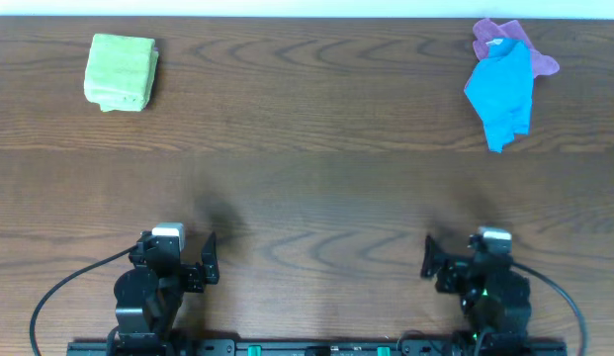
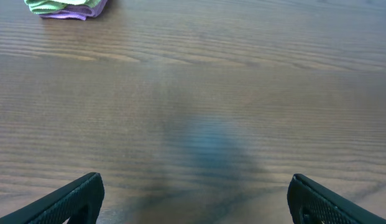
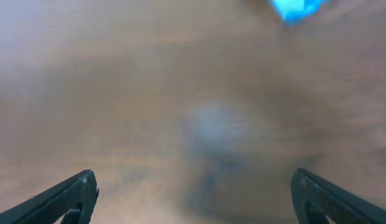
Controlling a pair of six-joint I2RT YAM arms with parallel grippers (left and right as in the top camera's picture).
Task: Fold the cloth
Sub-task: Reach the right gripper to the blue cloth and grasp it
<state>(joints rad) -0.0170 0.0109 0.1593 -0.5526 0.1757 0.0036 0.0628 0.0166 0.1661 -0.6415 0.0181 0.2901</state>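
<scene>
The sky-blue cloth (image 1: 502,91) lies crumpled at the far right of the wooden table, partly on top of a purple cloth (image 1: 506,38). It shows as a blurred blue patch (image 3: 294,9) at the top edge of the right wrist view. My right gripper (image 1: 427,259) is moving near the front edge, well short of the cloth, open with nothing between its fingers (image 3: 62,198). My left gripper (image 1: 210,259) sits near the front left, open and empty, bare wood between its fingers (image 2: 74,199).
A folded lime-green cloth (image 1: 121,71) lies at the far left, seen over a purple layer (image 2: 67,9) in the left wrist view. The table's back edge (image 1: 307,16) runs along the top. Cables trail from both grippers.
</scene>
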